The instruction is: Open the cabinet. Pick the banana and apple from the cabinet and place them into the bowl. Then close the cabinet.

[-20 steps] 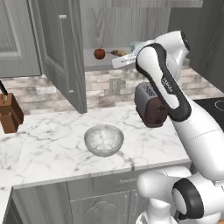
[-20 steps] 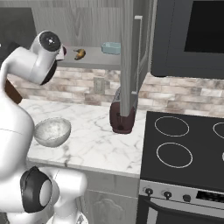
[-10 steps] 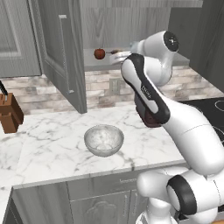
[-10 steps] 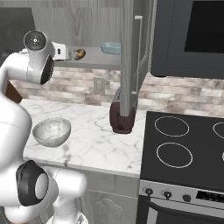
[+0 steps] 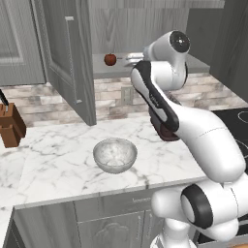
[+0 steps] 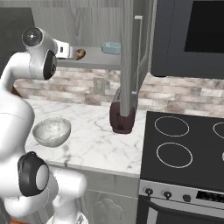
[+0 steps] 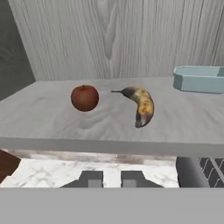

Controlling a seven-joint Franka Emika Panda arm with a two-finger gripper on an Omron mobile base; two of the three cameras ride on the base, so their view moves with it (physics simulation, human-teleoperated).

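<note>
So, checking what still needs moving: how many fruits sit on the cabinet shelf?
2: a dark red round apple left, a speckled yellow banana beside it.

We're seeing a glossy white arm (image 5: pixel 193 131) with chunky rounded links and dark grey discs capping the joints. A black band runs along one link. The base bulges out white, again with dark round caps. The end effector (image 7: pixel 111 178) has two small squarish dark grey tips.

We saw the light-blue dish (image 7: pixel 200 78) cut off by the hand view's right edge.
</note>
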